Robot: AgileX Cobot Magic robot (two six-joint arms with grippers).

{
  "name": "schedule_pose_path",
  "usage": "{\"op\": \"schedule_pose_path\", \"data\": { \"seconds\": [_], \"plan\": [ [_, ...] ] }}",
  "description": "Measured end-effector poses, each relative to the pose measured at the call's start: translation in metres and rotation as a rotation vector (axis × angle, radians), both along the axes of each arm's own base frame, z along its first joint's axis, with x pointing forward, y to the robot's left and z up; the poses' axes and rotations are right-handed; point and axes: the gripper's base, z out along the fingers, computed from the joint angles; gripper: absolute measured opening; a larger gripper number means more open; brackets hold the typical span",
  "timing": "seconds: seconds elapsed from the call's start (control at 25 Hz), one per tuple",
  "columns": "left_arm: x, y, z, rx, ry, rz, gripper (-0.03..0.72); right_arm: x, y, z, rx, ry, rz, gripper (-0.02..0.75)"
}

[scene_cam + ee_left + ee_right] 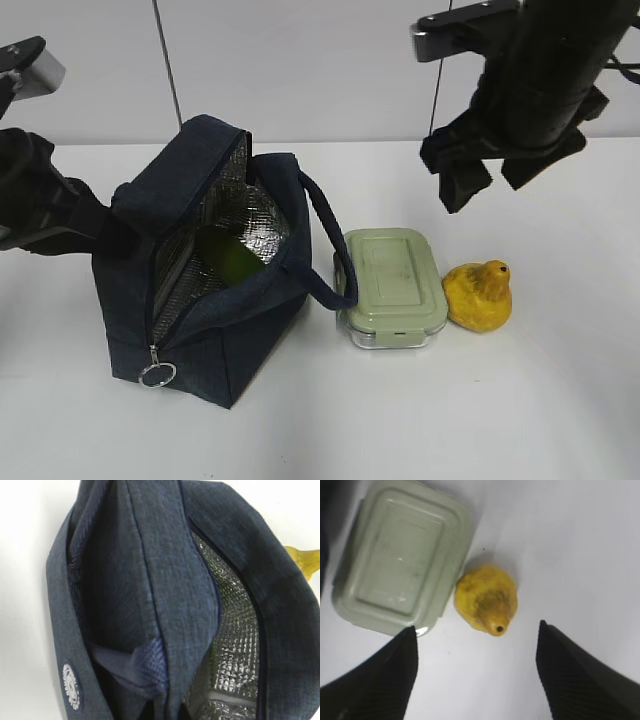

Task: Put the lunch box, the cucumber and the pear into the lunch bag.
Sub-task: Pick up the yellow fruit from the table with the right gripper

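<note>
Pear (486,599) next: our right gripper (476,672) hovers above it, jaws spread; we centre, drop straight, avoiding the lunch box (402,555) at nine o'clock.

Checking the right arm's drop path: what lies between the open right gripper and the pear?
Nothing. In the right wrist view, bare white table separates the right gripper from the pear.

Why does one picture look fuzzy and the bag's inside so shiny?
Exterior view: sharp, and the lunch bag's foil lining glints. Left wrist view: close, and the fabric is sharp. Right wrist view: the pear is slightly soft, casting a faint shadow on the white table.
</note>
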Motion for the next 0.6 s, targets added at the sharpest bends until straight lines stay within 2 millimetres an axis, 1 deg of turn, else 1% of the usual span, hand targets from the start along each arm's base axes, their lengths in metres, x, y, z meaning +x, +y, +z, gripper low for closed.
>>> {"op": "schedule_pose_path", "data": {
  "seconds": [0.08, 0.16, 0.24, 0.44, 0.6],
  "plan": [
    [0.0, 0.0, 0.0, 0.0, 0.0, 0.0, 0.001, 0.005, -0.012, -0.008, -0.018, 0.051, -0.02, 0.571],
    [0.0, 0.0, 0.0, 0.0, 0.0, 0.0, 0.001, 0.008, -0.016, -0.017, -0.036, 0.098, -0.026, 0.571],
    [0.0, 0.0, 0.0, 0.001, 0.0, 0.0, 0.001, 0.013, -0.015, -0.031, -0.047, 0.142, -0.022, 0.571],
    [0.0, 0.0, 0.0, 0.006, -0.001, -0.002, 0.001, 0.021, -0.011, -0.055, -0.061, 0.208, -0.009, 0.568],
    [0.0, 0.0, 0.0, 0.007, -0.001, -0.003, 0.001, 0.026, -0.009, -0.071, -0.077, 0.248, 0.0, 0.516]
  ]
}}
